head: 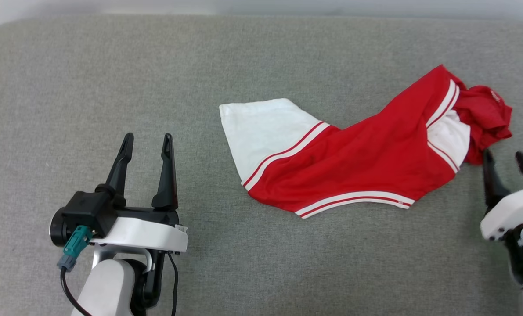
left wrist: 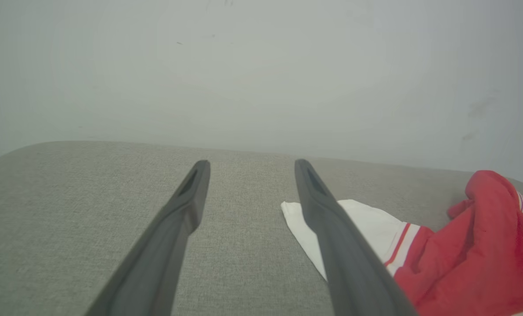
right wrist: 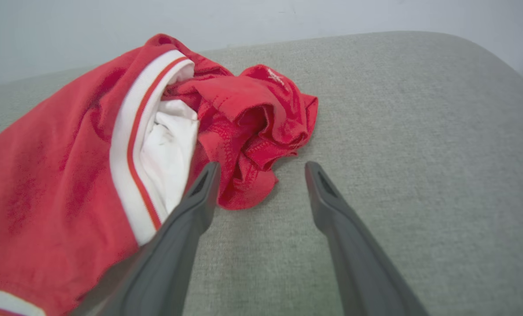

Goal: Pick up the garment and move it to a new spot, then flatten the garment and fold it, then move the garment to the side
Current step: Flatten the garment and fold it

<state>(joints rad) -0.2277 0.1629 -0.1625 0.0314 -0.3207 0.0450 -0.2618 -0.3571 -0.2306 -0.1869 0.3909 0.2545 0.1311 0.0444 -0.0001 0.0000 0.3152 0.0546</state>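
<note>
The garment (head: pixel 358 158), a red shirt with white sleeves and striped trim, lies rumpled and partly folded over on the grey surface, right of centre. One white sleeve (head: pixel 265 131) spreads flat at its left end; its right end is bunched (head: pixel 485 116). My right gripper (head: pixel 507 158) stands open just below that bunch, with nothing between its fingers. In the right wrist view the right gripper (right wrist: pixel 261 169) points at the bunched red cloth (right wrist: pixel 252 123), its left fingertip (right wrist: pixel 206 175) close to the cloth. My left gripper (head: pixel 148 141) is open and empty, well to the left of the shirt; in the left wrist view the left gripper (left wrist: pixel 250 166) shows the sleeve (left wrist: pixel 366 224) to its right.
The grey fabric-covered surface (head: pixel 261 57) has rounded far corners and meets a pale wall (left wrist: pixel 261 66) behind it. Bare surface lies to the left of the shirt and in front of it.
</note>
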